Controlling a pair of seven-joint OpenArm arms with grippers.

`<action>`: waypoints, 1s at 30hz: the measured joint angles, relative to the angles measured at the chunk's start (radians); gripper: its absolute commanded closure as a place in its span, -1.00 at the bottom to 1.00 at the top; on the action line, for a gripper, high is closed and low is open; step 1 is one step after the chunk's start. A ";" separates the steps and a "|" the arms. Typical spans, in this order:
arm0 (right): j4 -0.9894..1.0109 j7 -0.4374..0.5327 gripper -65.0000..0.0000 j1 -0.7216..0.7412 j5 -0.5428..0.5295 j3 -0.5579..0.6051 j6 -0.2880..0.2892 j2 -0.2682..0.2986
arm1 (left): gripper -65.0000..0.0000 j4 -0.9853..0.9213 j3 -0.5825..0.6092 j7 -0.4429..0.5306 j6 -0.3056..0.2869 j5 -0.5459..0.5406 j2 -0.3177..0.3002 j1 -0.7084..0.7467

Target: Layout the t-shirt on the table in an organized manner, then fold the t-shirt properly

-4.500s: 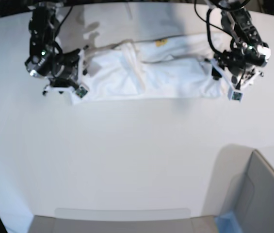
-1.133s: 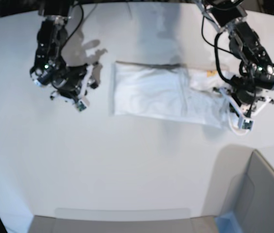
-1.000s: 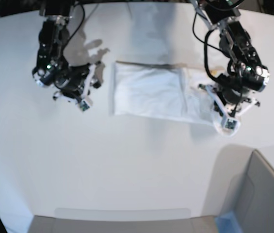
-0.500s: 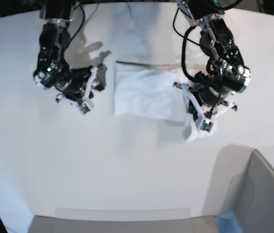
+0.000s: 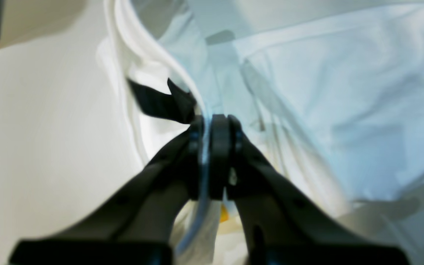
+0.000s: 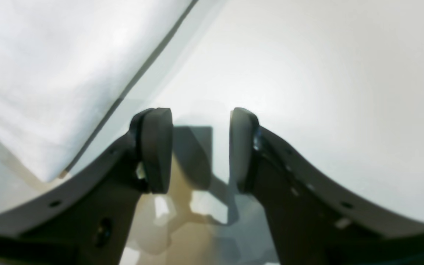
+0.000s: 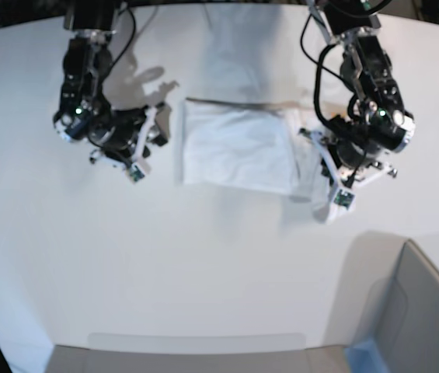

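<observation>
The white t-shirt (image 7: 235, 146) lies folded into a rectangle on the table (image 7: 203, 264). Its right end is bunched and lifted at my left gripper (image 7: 339, 200). In the left wrist view that gripper (image 5: 210, 127) is shut on a thin edge of the t-shirt (image 5: 337, 84), and a bit of yellow shows below the pads. My right gripper (image 7: 134, 169) hovers left of the shirt, apart from it. It stands open (image 6: 201, 147) over bare table with nothing between its fingers, and the t-shirt's folded edge (image 6: 50, 73) lies to its upper left.
A grey box with a blue edge (image 7: 417, 318) stands at the front right corner. A grey strip (image 7: 196, 353) runs along the near edge. The table's curved far edge (image 7: 17, 27) borders darkness behind both arms.
My left gripper swept the shirt's right end in toward the middle, then eased back right a little, still pinching the cloth. The right arm shifted a few centimetres and came lower.
</observation>
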State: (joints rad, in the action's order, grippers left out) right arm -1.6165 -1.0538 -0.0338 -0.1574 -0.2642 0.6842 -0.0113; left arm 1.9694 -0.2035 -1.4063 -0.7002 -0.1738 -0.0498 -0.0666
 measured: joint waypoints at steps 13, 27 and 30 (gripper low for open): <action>-0.005 0.008 0.17 -0.014 -0.007 -0.001 0.000 0.003 | 0.17 0.000 0.001 0.003 0.000 -0.006 0.000 0.000; -0.005 0.008 0.17 -0.014 -0.008 -0.001 0.000 0.005 | 0.15 -0.072 0.166 0.097 0.041 -0.011 -0.062 0.026; -0.005 0.008 0.17 -0.014 -0.009 -0.001 0.000 0.008 | 0.15 -0.113 0.166 0.130 0.053 -0.009 -0.082 0.036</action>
State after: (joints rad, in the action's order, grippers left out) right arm -1.6211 -1.0462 -0.0475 -0.1665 -0.2653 0.6842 -0.0036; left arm 1.8561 -0.0372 -1.2762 -0.6472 -0.1829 -0.1322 -0.0303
